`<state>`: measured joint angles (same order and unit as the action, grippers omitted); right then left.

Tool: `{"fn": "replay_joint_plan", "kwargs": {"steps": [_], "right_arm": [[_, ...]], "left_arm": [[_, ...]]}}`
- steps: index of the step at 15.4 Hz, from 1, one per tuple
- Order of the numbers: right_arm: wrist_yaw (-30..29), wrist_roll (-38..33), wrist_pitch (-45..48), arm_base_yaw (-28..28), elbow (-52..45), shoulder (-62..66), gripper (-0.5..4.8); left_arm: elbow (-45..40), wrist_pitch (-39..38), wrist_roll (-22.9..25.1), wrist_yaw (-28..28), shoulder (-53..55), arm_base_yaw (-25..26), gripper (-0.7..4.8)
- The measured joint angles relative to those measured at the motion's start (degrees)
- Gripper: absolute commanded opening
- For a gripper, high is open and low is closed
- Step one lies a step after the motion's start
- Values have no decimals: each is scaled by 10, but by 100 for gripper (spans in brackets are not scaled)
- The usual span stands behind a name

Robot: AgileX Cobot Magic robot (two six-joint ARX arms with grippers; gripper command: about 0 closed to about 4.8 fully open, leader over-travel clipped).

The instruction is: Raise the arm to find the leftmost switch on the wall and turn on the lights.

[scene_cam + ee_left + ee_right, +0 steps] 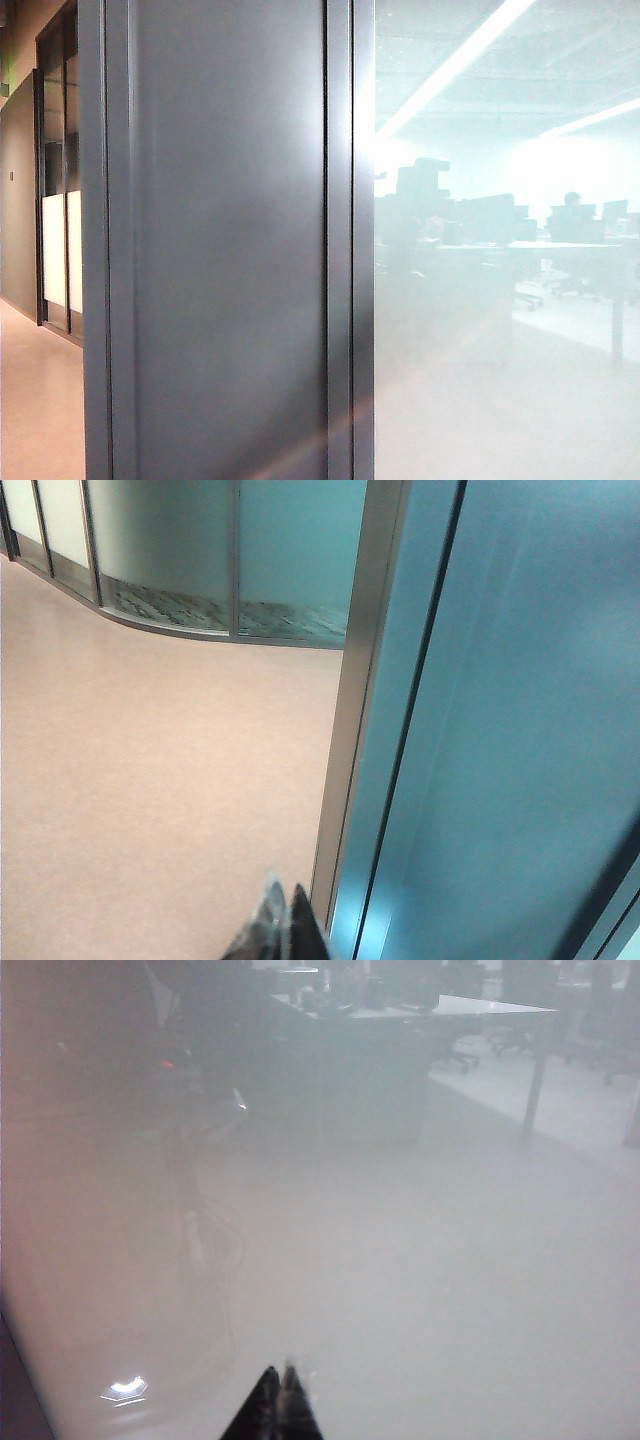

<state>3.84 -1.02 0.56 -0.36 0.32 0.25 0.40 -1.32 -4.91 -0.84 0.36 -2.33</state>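
Observation:
The wall (230,250) is a plain grey panel between narrow vertical metal strips, filling the left half of the exterior view. No switch shows on it in any view. My left gripper (284,892) is shut and empty, its tips close beside the wall (520,740) and its metal strip (350,710), above the floor. My right gripper (279,1371) is shut and empty, pointing at frosted glass. The arm (185,1150) appears only as a hazy dark silhouette with looping cables in that glass. Neither gripper shows in the exterior view.
Pale frosted glass (500,330) stands right of the wall, with desks, monitors and chairs (560,225) dim behind it. A beige floor (150,760) runs left toward curved glass partitions (200,560). A dark doorway frame (55,180) lies down the corridor.

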Motion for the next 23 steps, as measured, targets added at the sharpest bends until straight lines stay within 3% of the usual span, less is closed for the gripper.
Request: {"fn": "replay_joint_plan", "kwargs": {"steps": [12, 16, 23], "right_arm": [[-10, -2, 17, 0, 0, 0, -5], [-24, -3, 159, 0, 9, 0, -5], [-24, -6, 167, 0, 172, 48, -5]], "left_arm": [[0, 6, 0, 0, 0, 0, -6], [9, 192, 41, -3, 0, 0, -6], [148, 181, 10, -3, 36, 0, -6]]}}
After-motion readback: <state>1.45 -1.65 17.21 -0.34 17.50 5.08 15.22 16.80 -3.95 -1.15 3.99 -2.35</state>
